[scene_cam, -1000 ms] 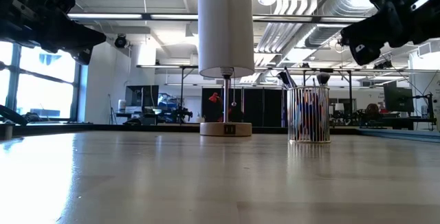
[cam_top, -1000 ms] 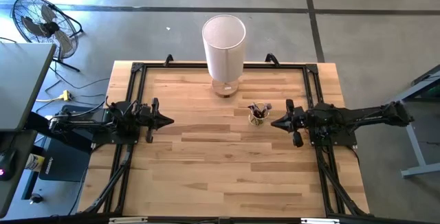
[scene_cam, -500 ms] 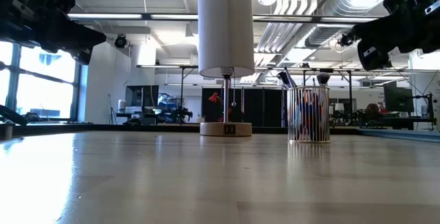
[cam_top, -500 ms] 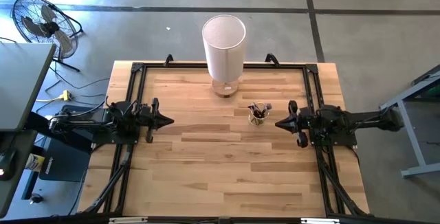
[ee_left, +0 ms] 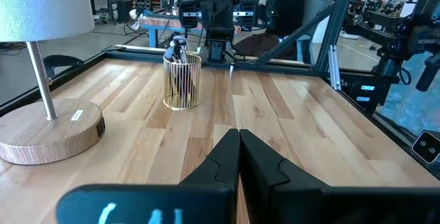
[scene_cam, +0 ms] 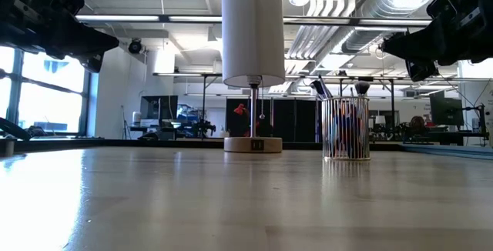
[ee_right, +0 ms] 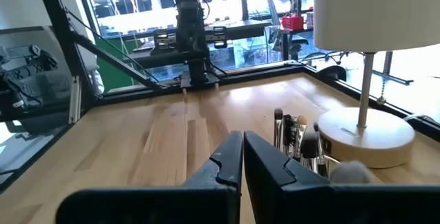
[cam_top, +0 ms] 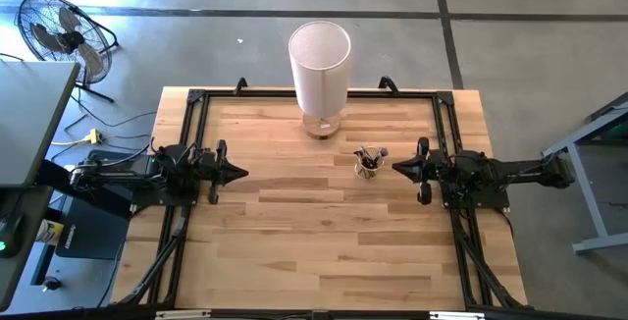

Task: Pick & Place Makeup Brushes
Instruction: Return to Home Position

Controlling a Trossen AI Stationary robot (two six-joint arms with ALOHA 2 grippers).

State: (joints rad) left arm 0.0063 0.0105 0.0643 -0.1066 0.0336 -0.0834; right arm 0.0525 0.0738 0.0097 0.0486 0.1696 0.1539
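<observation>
While left tool [cam_top: 243, 174] and right tool [cam_top: 395, 170] rest pinched together, one holder [scene_cam: 346, 135] carries brushes [scene_cam: 319, 88].

Left arm [cam_top: 147, 175]: black, segmented, blocky joints; dark cables run alongside.
Right arm [cam_top: 500, 171]: black; slim tubular far link, blocky wrist.
Left gripper [cam_top: 241, 173]: black, tapering to a point.
Right gripper [cam_top: 396, 169]: black, same wedge shape.
Fingers [ee_left: 221, 161]: matte black, angular, with stepped edges.
Wrist housing [ee_left: 144, 203]: dark, with a pale marking, unreadable.
</observation>
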